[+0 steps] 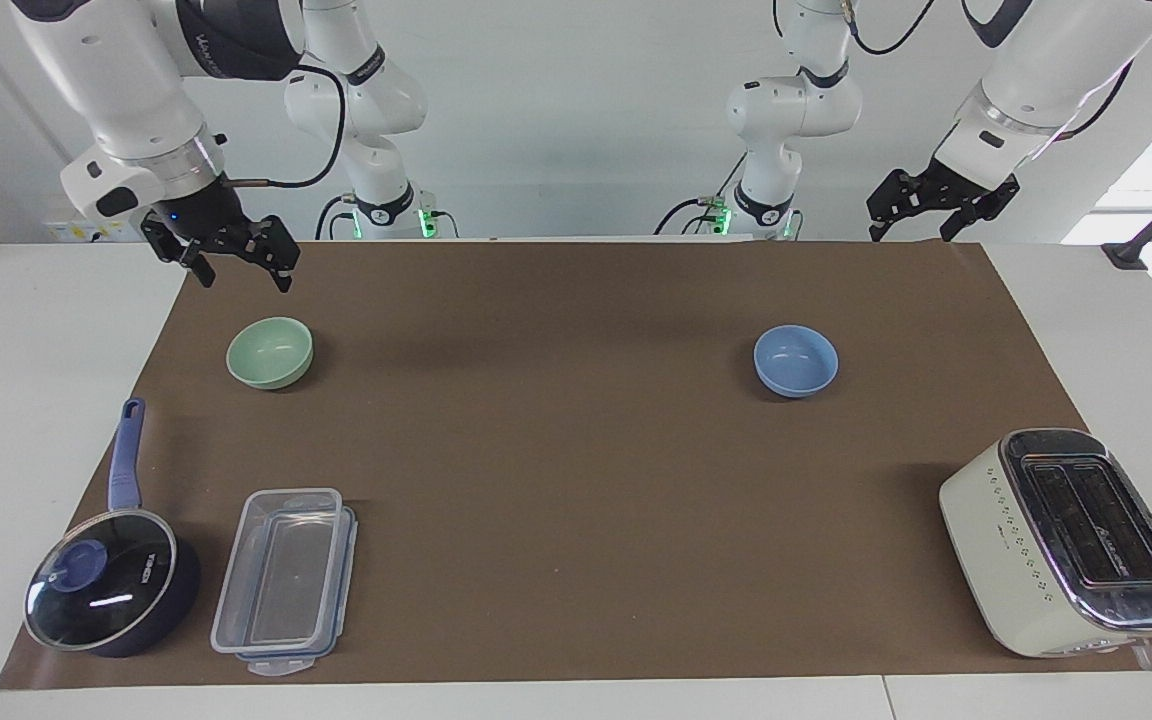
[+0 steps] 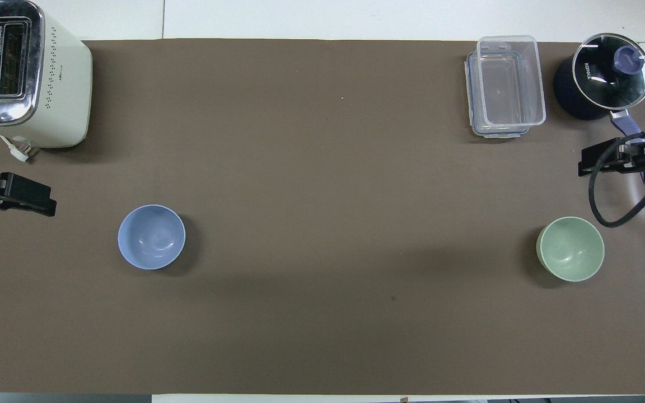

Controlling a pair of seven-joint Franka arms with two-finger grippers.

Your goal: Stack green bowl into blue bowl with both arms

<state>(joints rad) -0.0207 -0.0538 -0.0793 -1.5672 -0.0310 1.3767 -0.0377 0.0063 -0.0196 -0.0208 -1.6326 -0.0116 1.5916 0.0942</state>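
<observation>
Facing view shows my right gripper spread wide and empty, raised just robotward of the green bowl at my right arm's end — my left gripper, equally wide, waits above the mat's edge, the blue bowl nearest it

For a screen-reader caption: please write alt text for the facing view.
A green bowl and a blue bowl sit apart on a brown mat, with a saucepan, clear container and toaster farther from the robots. Both end effectors hang empty above.
</observation>
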